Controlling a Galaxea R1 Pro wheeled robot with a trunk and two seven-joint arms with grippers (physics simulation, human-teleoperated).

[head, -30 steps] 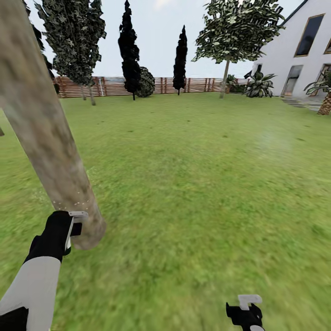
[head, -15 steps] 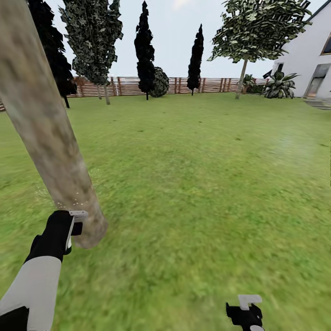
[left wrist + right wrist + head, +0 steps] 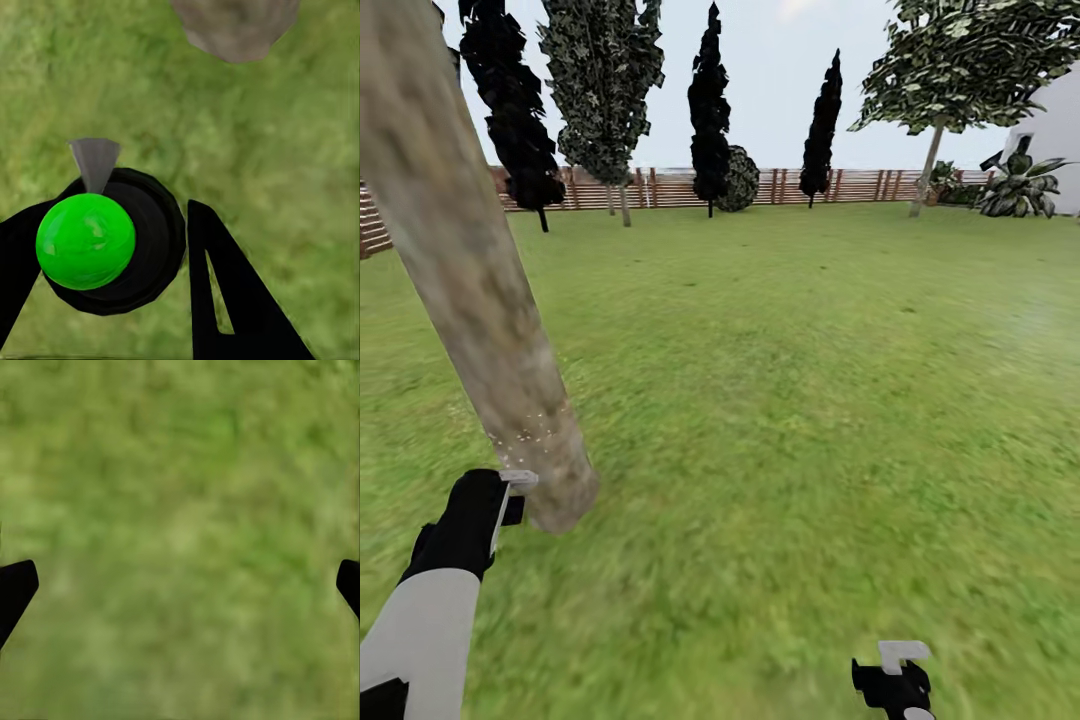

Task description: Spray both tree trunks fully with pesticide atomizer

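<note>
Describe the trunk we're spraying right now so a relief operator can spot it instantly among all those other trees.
Start from the wide lawn with the wooden fence along its far side, then come to the near left, just ahead of the left gripper. The tree trunk there is a thick, pale beige-grey mottled column leaning across the view. The black cone-shaped trees by the fence are far off and dark.

A wide green lawn (image 3: 810,380) runs to a brown slatted fence (image 3: 680,188), with black cone-shaped trees (image 3: 710,100) under pale sky (image 3: 770,80).
</note>
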